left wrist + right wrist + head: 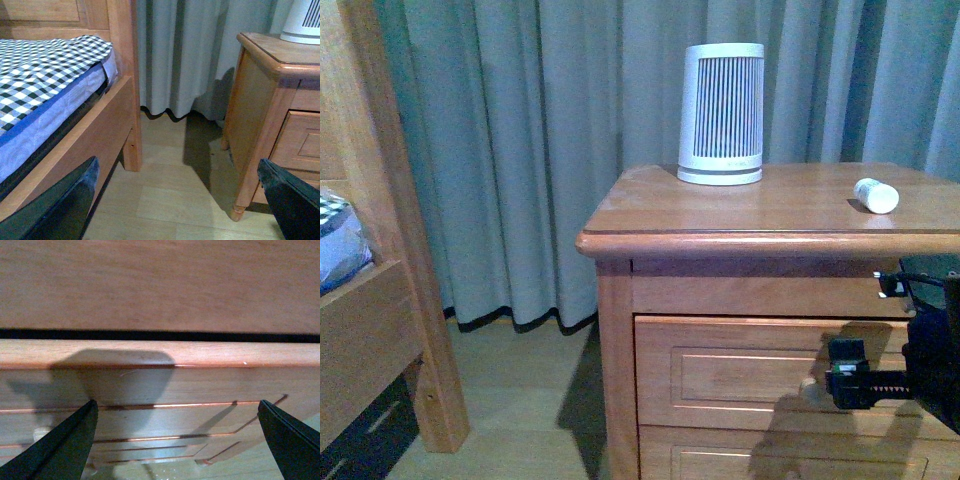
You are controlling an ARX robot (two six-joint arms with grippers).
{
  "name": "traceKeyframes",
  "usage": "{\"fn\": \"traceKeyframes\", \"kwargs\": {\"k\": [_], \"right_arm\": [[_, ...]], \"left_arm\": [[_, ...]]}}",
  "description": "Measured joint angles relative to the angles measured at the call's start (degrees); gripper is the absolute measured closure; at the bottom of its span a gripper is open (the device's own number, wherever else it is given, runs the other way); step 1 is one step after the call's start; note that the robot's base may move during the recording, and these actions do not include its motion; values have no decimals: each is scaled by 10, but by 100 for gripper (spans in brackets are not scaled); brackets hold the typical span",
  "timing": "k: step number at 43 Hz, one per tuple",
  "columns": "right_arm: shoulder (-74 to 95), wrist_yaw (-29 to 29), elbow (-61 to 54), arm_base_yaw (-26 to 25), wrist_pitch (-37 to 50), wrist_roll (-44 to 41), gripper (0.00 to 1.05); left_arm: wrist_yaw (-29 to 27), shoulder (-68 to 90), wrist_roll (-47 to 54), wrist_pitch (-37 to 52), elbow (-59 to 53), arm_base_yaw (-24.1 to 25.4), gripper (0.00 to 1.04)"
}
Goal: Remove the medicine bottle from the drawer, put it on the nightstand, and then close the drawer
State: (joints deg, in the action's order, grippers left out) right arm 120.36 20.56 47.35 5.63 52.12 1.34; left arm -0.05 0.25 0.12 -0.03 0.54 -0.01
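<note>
The medicine bottle, small and white, lies on its side on the nightstand top near the right edge. Below the top, the upper drawer shows its panelled front. My right gripper hangs open just in front of that panel at its right part. In the right wrist view the right gripper faces the drawer front, and a thin dark gap runs between the drawer's top edge and the rail above. My left gripper is open over the floor, between bed and nightstand, holding nothing.
A large white ribbed device stands at the back of the nightstand top. The wooden bed frame with checked bedding is to the left. Grey curtains hang behind. Wooden floor lies between bed and nightstand.
</note>
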Motion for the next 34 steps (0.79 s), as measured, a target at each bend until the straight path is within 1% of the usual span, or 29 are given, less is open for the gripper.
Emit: {"fn": "traceKeyframes", "kwargs": {"k": [5,13,16,19,22,25,27,31,34], "right_arm": [[9,-16,38,-14,-46,-23,7],[-2,-29,48,-21,-82,-12,7],[-11,-24,45,-21,-95,-1,7],[-29,-4,36,-23,-117,14,7],[-70,9,5,-28,-140,25,7],[-129,10,-35,-31,-184,45,7],[-193,8,-86,-31,-204,49,7],[-333,-14,-172,-38,-260,53,7],[-466,-30,-219,-63,-329,53,7]], "left_arm": [[0,0,0,0,0,0,7],[0,0,0,0,0,0,7],[0,0,0,0,0,0,7],[0,0,0,0,0,0,7],[0,0,0,0,0,0,7],[0,0,0,0,0,0,7],[0,0,0,0,0,0,7],[0,0,0,0,0,0,7],[0,0,0,0,0,0,7]]}}
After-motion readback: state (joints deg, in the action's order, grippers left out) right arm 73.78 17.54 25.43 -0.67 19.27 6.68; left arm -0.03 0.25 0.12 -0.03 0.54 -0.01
